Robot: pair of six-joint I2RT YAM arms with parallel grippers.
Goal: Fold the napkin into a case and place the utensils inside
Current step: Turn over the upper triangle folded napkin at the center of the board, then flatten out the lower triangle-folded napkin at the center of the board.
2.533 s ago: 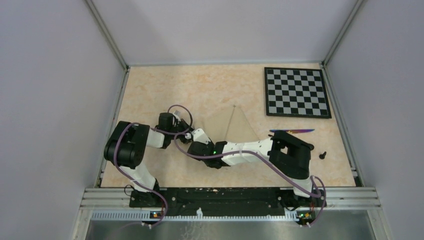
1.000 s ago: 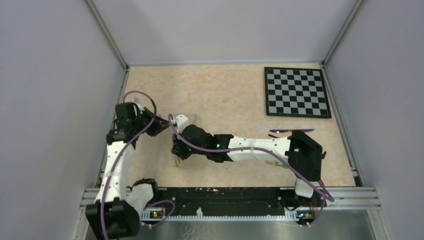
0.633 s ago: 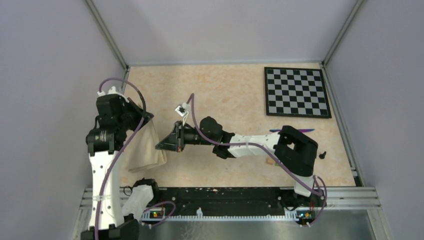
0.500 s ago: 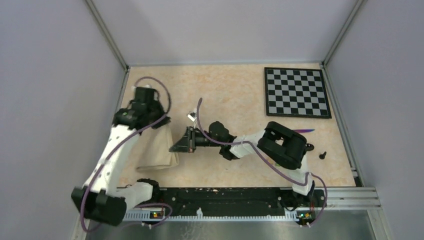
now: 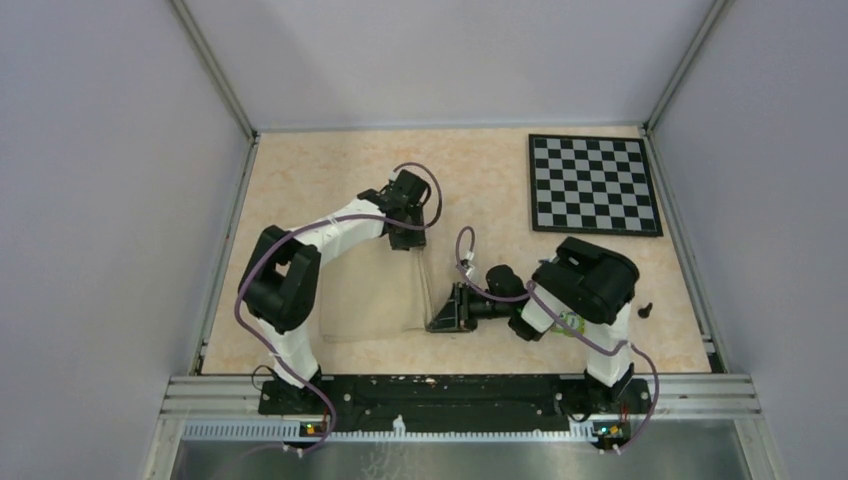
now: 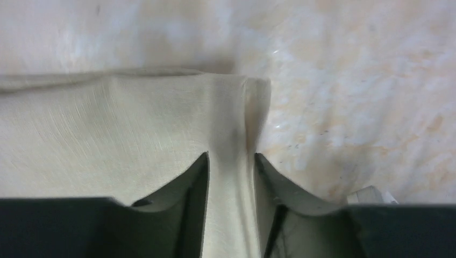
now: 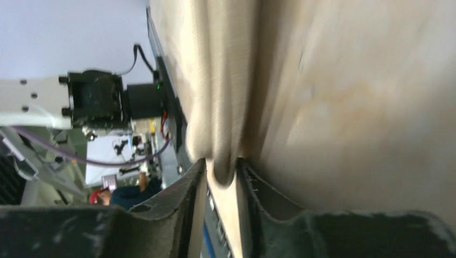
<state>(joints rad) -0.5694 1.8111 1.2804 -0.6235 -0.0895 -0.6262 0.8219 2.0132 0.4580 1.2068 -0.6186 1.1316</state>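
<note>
right gripper (image 5: 437, 318): low at the near right corner of the napkin (image 5: 370, 300); jaws narrow, parted around a fold of cloth; in the wrist view the fold bulges between the fingers (image 7: 189, 193)
black knob (image 5: 645, 310): on the table (image 5: 480, 180), right of the right arm; well apart from the cloth
napkin: lies spread on the left-centre of the table, paler than the speckled top; its right edge runs from one gripper to the other
left gripper (image 5: 408, 240): at the napkin's far right corner; jaws partly open over a ridge of cloth; the wrist view shows that strip running between the fingers (image 6: 196, 180)
chessboard (image 5: 595, 185): flat in the far right corner; well apart from both grippers
</note>
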